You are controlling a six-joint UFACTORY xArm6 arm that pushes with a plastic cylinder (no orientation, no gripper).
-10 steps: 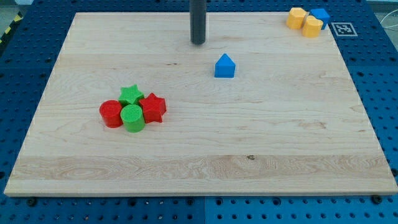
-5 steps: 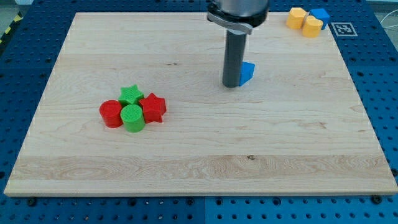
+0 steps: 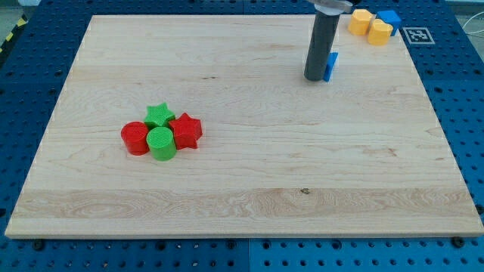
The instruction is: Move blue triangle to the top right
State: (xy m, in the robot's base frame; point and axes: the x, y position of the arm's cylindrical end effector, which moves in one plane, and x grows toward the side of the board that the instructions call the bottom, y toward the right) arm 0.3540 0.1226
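Currently my tip (image 3: 316, 78) presses, holding nothing, against the mostly hidden blue triangular block (image 3: 331, 66) just at its right; an off-centre push could let it slip sideways.

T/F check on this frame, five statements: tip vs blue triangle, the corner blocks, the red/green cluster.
1. My tip is at the view's left side of the blue triangle. True.
2. The blue triangle already touches the yellow blocks. False: bare board lies between them.
3. A blue block sits by the yellow blocks at the view's top right. True.
4. The green star stands alone at the view's bottom right. False: it is in the cluster at the view's left with the green cylinder, red cylinder and red star.
5. The rod hides the whole triangle. False: its right part shows.
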